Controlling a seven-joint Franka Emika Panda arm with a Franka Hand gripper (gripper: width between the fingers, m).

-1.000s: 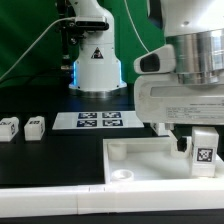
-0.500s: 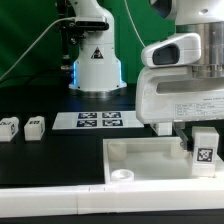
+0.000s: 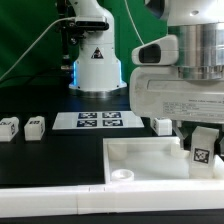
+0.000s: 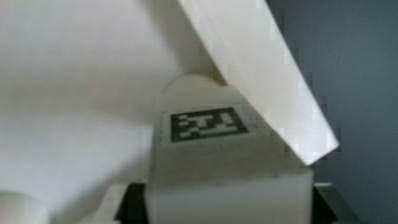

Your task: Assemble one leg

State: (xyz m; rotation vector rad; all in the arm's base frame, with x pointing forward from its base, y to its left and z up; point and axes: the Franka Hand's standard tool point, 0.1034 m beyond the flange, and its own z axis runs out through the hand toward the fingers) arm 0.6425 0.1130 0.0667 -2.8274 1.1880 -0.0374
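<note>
The Panda arm's gripper (image 3: 203,150) pinches a tagged white leg (image 3: 203,149) between its fingers, holding it upright over the large white tray-like piece (image 3: 150,157), at that piece's corner on the exterior view's right. The wrist view shows the leg (image 4: 217,150) close beside the tray's raised rim (image 4: 258,70). Beyond the tray lies the marker board (image 3: 98,121); two spare legs (image 3: 9,126) (image 3: 35,125) sit beside it, on the exterior view's left.

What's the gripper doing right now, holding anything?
Gripper: shut on a leg, held upright over the tray.
</note>
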